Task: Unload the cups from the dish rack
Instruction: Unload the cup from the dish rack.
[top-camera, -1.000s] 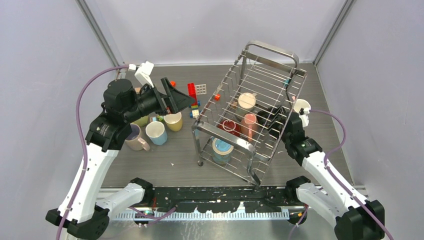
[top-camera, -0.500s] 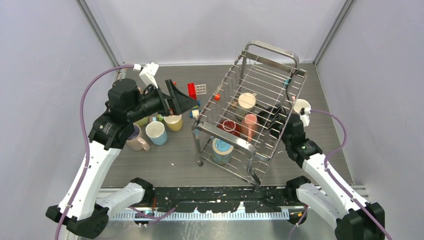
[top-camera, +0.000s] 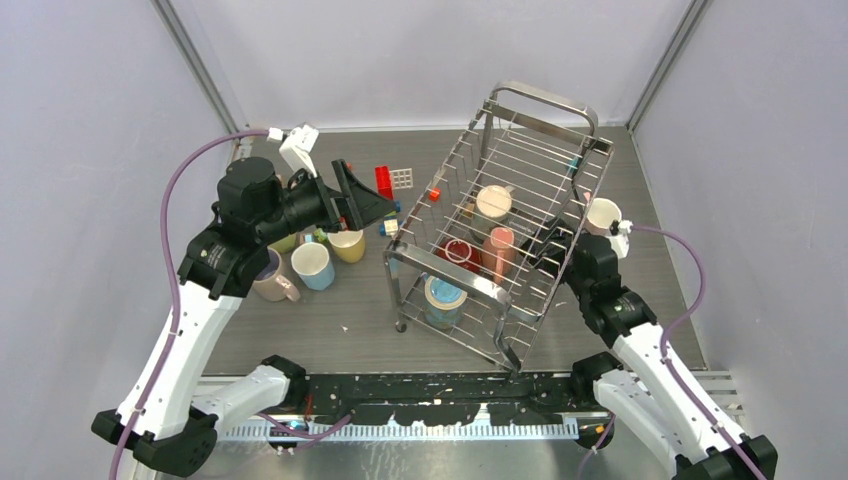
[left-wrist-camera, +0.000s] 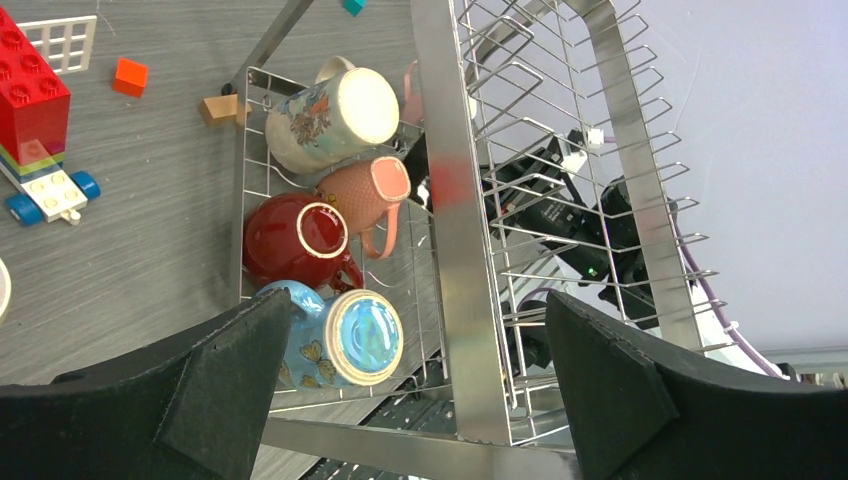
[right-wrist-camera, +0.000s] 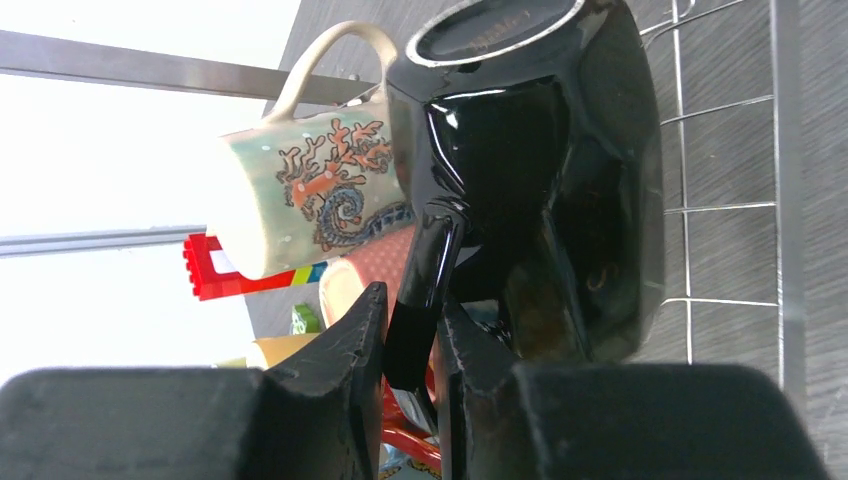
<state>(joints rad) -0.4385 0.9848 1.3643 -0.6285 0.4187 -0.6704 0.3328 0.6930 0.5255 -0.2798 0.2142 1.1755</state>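
The silver wire dish rack (top-camera: 560, 135) stands right of centre. In it lie a cream patterned mug (top-camera: 493, 200), a pink mug (top-camera: 498, 250), a dark red mug (top-camera: 460, 253), a light blue mug (top-camera: 443, 298) and a black mug (top-camera: 540, 235). My right gripper (right-wrist-camera: 410, 350) reaches in from the rack's right side and is shut on the black mug's handle (right-wrist-camera: 425, 290). My left gripper (top-camera: 365, 200) is open and empty, in the air left of the rack. In its wrist view the blue mug (left-wrist-camera: 345, 338) and the red mug (left-wrist-camera: 298, 240) lie between its fingers (left-wrist-camera: 200, 390).
Several unloaded mugs stand on the table at the left: yellow (top-camera: 347, 243), light blue (top-camera: 313, 265), pink (top-camera: 270, 277). Toy blocks (top-camera: 384, 183) lie behind them, beside the rack's left side. Grey walls close in the table.
My left gripper has moved a little right toward the rack. My right arm has shifted slightly toward the near right, still holding the black mug's handle.
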